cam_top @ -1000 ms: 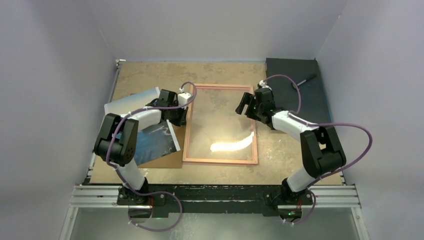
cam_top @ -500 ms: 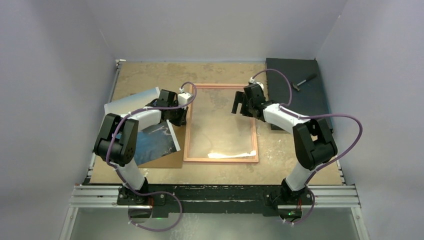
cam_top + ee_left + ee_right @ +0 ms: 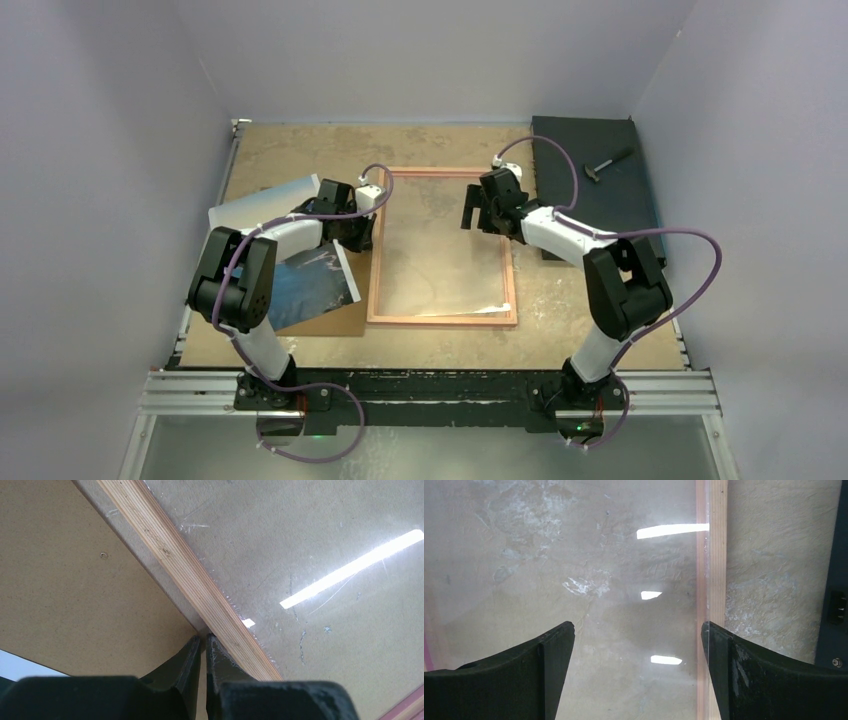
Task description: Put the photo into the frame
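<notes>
- The tabletop [image 3: 300, 150] carries everything, and nothing has been put together on it yet; I judge the task to be at an early stage.
- The frame [image 3: 440, 319] lies flat in the middle. The pale wood side of its rim faces up, and bare tabletop shows through the clear pane, so no print is in it.
- The photo [image 3: 315, 285] lies just left of the frame, picture side up and partly under the left arm. It rests on the brown backing board [image 3: 340, 322], whose near corner comes just beside the frame's left rim.
- The right gripper [image 3: 478, 215] hangs over the pane near the right rim with its fingers wide apart, holding nothing.
- The left gripper [image 3: 203, 642] has its fingers pressed almost together with nothing visible between them. Its tips sit at the outer edge of the frame's left rim.
- Left to do, as I read it: pick the photo off the backing board, carry it across, and lay it square inside the rim on the pane. Whether the backing board must follow, I cannot tell.
</notes>
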`<control>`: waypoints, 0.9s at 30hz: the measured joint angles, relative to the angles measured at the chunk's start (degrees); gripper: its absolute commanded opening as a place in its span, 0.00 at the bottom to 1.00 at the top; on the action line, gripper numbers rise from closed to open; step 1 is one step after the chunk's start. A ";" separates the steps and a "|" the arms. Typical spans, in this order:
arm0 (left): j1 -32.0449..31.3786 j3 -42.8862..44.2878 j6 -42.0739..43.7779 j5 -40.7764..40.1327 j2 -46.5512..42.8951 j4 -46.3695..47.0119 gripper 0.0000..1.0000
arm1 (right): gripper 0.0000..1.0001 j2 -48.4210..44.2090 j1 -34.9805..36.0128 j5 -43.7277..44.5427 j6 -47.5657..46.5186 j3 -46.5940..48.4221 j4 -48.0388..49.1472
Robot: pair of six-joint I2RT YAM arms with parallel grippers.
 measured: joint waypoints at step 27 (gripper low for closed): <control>0.00 -0.17 0.00 0.00 -0.07 0.22 0.06 | 0.99 1.16 0.26 2.05 -1.81 0.66 0.35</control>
